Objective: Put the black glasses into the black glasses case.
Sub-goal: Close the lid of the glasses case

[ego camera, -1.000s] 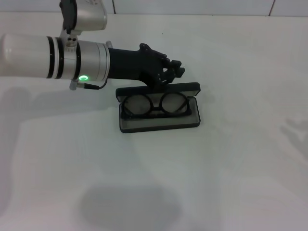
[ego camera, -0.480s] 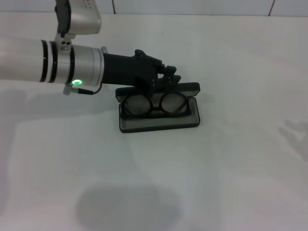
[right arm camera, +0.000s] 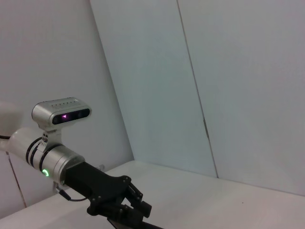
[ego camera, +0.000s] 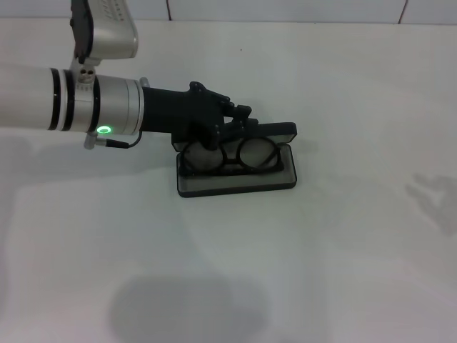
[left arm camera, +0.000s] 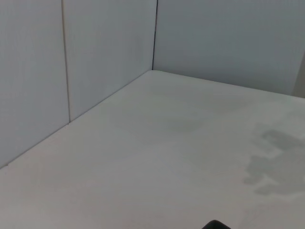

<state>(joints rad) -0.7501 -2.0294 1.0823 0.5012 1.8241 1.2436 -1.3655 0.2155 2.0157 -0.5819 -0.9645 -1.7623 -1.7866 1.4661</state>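
The black glasses case [ego camera: 235, 183] lies open on the white table, grey lining up, its lid [ego camera: 280, 129] standing along the far side. Inside it lie the black glasses [ego camera: 233, 153], lenses up, with the left lens partly covered by my hand. My left gripper [ego camera: 245, 120] reaches in from the left and hangs over the lid's far-left edge, close above the glasses. It also shows in the right wrist view as the left gripper [right arm camera: 136, 204], with nothing visibly in it. The right gripper is out of view.
The left arm's white and silver forearm [ego camera: 86, 107] spans the table's left side. White wall panels [left arm camera: 109, 67] close off the table at the back and side.
The left arm has drawn back to the left along the case's far edge. Its hand now overlaps the left lens. Glasses and case have not moved.
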